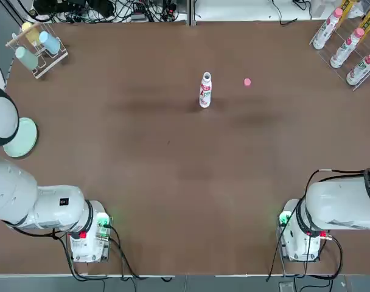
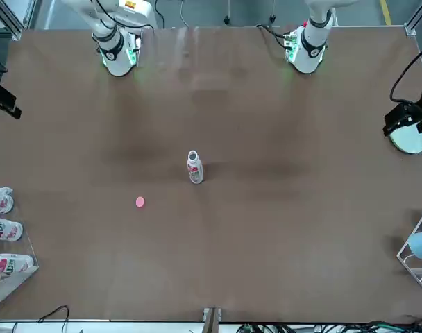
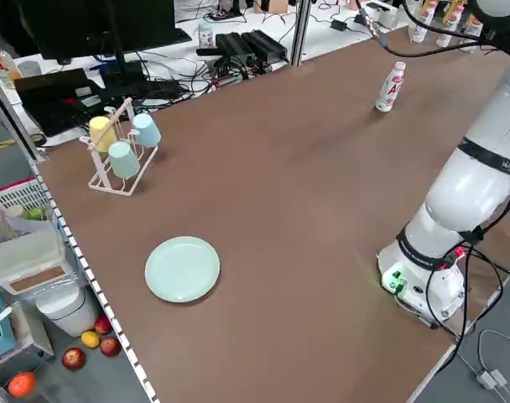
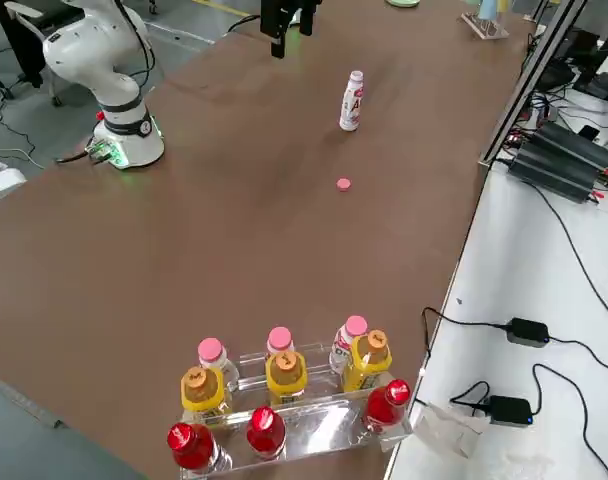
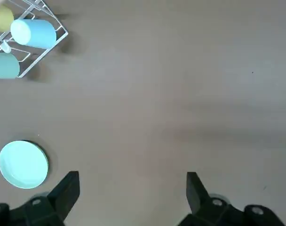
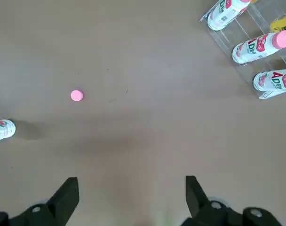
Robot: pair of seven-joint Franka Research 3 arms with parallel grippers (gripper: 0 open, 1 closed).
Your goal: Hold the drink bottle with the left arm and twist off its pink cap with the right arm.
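1. On the brown table (image 1: 173, 182) seen from overhead, the drink bottle (image 1: 205, 90) stands upright toward the far side, near the middle, with no cap on its neck. The pink cap (image 1: 247, 82) lies flat on the table beside it, apart from it, on the right arm's side. The left arm (image 1: 27, 198) and right arm (image 1: 340, 204) are drawn back near their bases at the near edge. A clear rack of bottles (image 1: 349, 45) sits at the far right corner, a cup rack (image 1: 36, 45) at the far left, and a pale green plate (image 1: 20, 137) near the left edge.
2. From across the table, the bottle (image 2: 194, 167) stands alone and the cap (image 2: 140, 202) rests well clear of it.
3. In the left side view, the bottle (image 3: 391, 86) is far off across the table; the plate (image 3: 182, 269) and cup rack (image 3: 121, 151) lie nearer.
4. In the right side view, the cap (image 4: 343, 184) lies between the bottle (image 4: 352, 100) and the rack of bottles (image 4: 284, 400).
5. In the left wrist view, the left gripper (image 5: 131, 188) hangs above bare table with fingers spread wide, holding nothing.
6. In the right wrist view, the right gripper (image 6: 131, 190) is likewise spread and empty; the cap (image 6: 76, 95) is below on the table.
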